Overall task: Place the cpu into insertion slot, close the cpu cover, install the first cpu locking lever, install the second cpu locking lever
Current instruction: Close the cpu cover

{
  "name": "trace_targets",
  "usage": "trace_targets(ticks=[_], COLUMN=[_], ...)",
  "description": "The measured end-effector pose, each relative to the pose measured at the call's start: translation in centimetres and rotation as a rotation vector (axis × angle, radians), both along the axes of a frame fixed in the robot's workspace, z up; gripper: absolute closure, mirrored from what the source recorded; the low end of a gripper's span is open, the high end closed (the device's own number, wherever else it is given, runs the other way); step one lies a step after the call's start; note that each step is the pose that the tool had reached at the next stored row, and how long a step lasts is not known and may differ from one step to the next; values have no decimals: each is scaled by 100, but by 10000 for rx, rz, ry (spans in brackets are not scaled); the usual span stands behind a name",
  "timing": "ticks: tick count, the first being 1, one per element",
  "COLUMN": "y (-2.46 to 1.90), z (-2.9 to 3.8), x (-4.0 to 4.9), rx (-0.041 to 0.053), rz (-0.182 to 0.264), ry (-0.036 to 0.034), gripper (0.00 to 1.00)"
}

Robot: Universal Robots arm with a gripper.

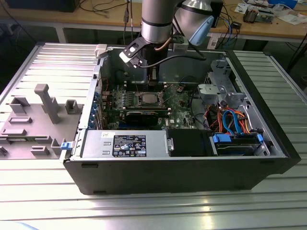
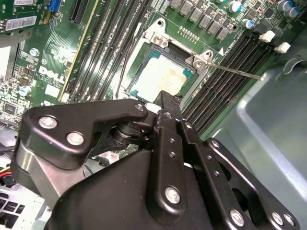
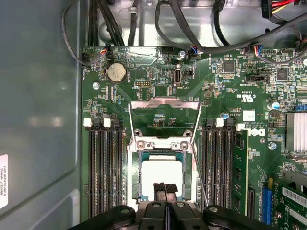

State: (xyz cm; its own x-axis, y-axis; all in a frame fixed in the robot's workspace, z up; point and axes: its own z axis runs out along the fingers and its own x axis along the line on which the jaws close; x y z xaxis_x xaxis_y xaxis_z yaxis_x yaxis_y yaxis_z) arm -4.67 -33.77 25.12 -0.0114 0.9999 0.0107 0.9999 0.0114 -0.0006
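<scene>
The cpu lies flat in the insertion slot, its pale metal top facing up; in the second wrist view the cpu shows the same way. The cpu cover is swung open, a silver frame standing off the slot's hinge side. A thin locking lever juts free beside the slot, and this lever lies across the memory slots. My gripper hangs just above the cpu's near edge, black fingers shut together with nothing seen between them. In the exterior view my gripper is over the slot.
Rows of memory slots flank the socket on both sides. Black cables loop past the board's far edge, and the grey case wall runs close along one side. A power supply and drive bay fill the case front.
</scene>
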Motion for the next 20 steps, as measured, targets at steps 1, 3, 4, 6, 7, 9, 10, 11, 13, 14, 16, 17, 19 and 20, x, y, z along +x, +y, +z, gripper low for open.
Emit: trace_targets(ticks=[1,3,4,6,7,9,10,11,13,14,16,17,19,20], y=[0,0,0,0,0,0,0,0,0,0,0,0,0,0], z=[12,27,33,45,51,68,75,91,113,127,152,160,177,182], x=[0,0,0,0,0,0,0,0,0,0,0,0,0,0], rx=[0,-1,0,0,-1,0,0,0,0,0,0,-1,-5,-6], rz=[0,-1,0,-1,0,-1,0,0,0,0,0,0,0,0], ry=[-1,0,0,0,0,0,0,0,0,0,0,0,0,0], gripper=[89,89,89,89,89,89,89,89,89,89,89,89,89,89])
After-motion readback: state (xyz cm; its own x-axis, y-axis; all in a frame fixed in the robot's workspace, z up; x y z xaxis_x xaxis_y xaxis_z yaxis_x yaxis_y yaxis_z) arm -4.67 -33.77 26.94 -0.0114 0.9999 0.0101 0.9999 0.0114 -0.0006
